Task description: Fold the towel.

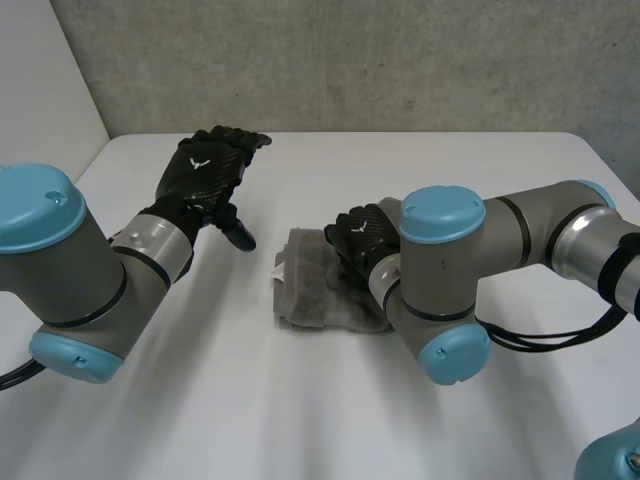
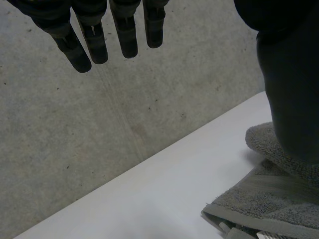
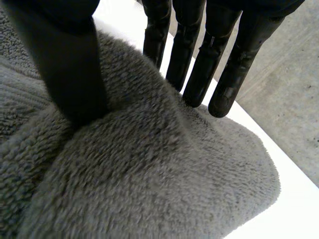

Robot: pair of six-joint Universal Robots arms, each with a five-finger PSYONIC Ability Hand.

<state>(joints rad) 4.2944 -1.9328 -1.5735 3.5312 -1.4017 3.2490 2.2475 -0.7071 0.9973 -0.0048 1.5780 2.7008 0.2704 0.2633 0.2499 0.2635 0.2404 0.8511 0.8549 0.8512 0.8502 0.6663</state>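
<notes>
Your left hand (image 1: 205, 170) hangs above the white table (image 1: 200, 400) with nothing in it. In its wrist view the black fingers (image 2: 94, 40) are straight and spread, pointing at the grey concrete wall (image 2: 99, 124), and the thumb stands apart from them. The folded grey terry towel (image 2: 269, 199) lies on the thumb's side of that hand, apart from the fingertips, with bare tabletop (image 2: 174, 189) between.

Your right hand (image 1: 362, 238) is down on the towel (image 1: 320, 290). In its wrist view the fingers (image 3: 199, 64) run straight, side by side, over a soft hump of the cloth (image 3: 149, 174), and their tips reach the hump's far edge, where the white table shows just beyond them. The thumb (image 3: 70, 64) presses into the pile on the near side, so the hump rises between thumb and fingers. The hand is half closed on the cloth, pinching it between thumb and fingers.

From the head camera the towel is a compact, roughly rectangular bundle. It lies partly beneath the right hand's fingers, and a small white tag (image 1: 279, 268) shows at the edge furthest from that hand. The left hand's fingertips are well away from the bundle — the thumb is the nearest part.
</notes>
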